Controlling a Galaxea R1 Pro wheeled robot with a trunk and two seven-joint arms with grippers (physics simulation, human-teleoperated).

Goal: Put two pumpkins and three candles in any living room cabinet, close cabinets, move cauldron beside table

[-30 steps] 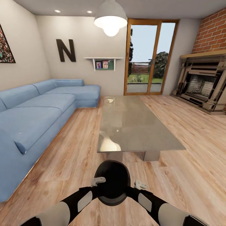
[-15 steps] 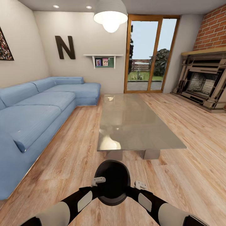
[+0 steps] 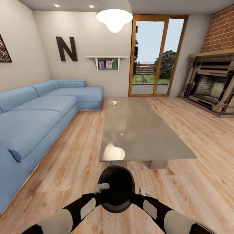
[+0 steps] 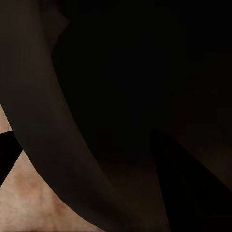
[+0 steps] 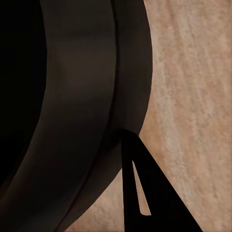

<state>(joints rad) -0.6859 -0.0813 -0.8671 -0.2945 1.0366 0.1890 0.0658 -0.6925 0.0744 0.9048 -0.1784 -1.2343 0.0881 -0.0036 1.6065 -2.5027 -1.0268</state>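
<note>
Cauldron held between left end effector and right end effector, each pressed to its rim; near the surface's front edge. Open floor right of it.

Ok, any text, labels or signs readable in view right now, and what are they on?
"N": a big dark letter mounted on the back wall above the sofa.
The small pictures on the wall shelf are too small to read.
The framed picture on the left wall shows no legible text.
</note>
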